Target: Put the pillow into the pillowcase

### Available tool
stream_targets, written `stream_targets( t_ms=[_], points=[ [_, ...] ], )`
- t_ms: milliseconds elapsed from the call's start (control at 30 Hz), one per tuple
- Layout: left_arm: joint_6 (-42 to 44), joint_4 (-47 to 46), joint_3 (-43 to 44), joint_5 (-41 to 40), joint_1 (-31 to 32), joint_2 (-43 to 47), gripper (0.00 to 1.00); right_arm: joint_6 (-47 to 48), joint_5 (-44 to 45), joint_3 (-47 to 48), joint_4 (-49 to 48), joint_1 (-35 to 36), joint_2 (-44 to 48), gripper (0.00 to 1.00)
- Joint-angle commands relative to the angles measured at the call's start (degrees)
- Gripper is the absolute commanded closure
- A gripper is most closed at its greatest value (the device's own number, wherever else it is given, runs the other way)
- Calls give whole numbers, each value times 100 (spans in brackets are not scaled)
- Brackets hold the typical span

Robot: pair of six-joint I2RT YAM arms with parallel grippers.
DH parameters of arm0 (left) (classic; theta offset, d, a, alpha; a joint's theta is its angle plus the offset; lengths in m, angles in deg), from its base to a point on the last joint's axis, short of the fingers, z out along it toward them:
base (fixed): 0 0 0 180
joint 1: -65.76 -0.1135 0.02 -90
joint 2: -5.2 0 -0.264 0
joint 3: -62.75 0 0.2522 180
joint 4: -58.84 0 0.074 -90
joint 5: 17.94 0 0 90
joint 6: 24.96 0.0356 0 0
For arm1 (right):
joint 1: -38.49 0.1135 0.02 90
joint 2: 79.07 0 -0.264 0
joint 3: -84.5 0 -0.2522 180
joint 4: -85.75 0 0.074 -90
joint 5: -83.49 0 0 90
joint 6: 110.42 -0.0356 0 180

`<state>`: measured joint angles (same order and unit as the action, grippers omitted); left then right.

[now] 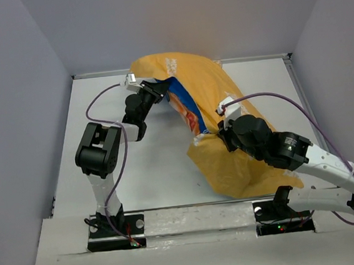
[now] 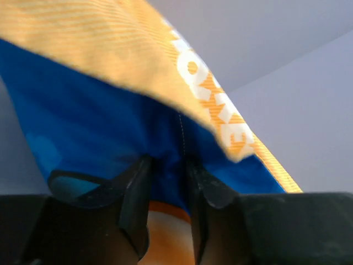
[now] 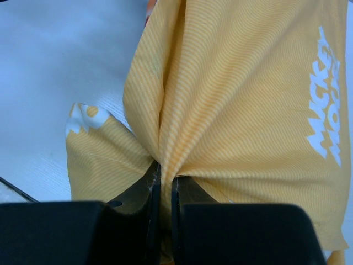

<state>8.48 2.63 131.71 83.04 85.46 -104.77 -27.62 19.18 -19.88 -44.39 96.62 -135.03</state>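
- Right gripper [image 3: 164,172] — my jaws stand almost together, pinching a gathered fold of the pillowcase [image 3: 237,83] on its yellow side. The cloth fans out above the pinch.
- Left gripper [image 2: 165,165] — my jaws are part-closed, with the blue side of the cloth between my fingers [image 2: 138,193]. This view is blurred, so I cannot tell whether they grip it.
- Top view: the pillowcase arcs from upper centre to lower right of the frame, over the table [image 1: 149,173].
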Motion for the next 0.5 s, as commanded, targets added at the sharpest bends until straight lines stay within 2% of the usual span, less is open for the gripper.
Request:
stream_targets(
  t_ms=[0, 100, 133, 200, 233, 300, 333, 367, 433, 467],
  points=[
    [-48, -218, 36, -140, -133, 221, 100, -9, 6, 142, -472, 23, 367, 100],
    [239, -368, -570, -219, -413, 1080, 100, -9, 24, 150, -481, 23, 525, 100],
    [363, -202, -754, -437, -476, 1823, 100, -9, -11, 185, -463, 23, 586, 100],
    [592, 0, -1402, -702, -573, 2731, 100, -70, -160, 255, -419, 23, 796, 100],
    [898, 175, -1563, -851, -590, 3727, 100, -114, -387, 308, -402, 23, 876, 100],
    [1172, 965, -1819, -1045, -538, 4691, 100, -228, -713, 501, -314, 23, 1104, 100],
    [1260, 1247, -1837, -1193, -494, 5540, 100, -264, -1045, 563, -296, 23, 1175, 100],
    [1418, 1859, -1794, -1221, -476, 5931, 100, -395, -1231, 720, -209, 23, 1219, 100],
    [1524, 2503, -1706, -1239, -467, 6582, 100, -536, -1609, 879, -156, 23, 1316, 100],
    [1646, 3072, -1653, -1256, -450, 7142, 100, -589, -2064, 958, -138, 23, 1395, 100]
  ],
)
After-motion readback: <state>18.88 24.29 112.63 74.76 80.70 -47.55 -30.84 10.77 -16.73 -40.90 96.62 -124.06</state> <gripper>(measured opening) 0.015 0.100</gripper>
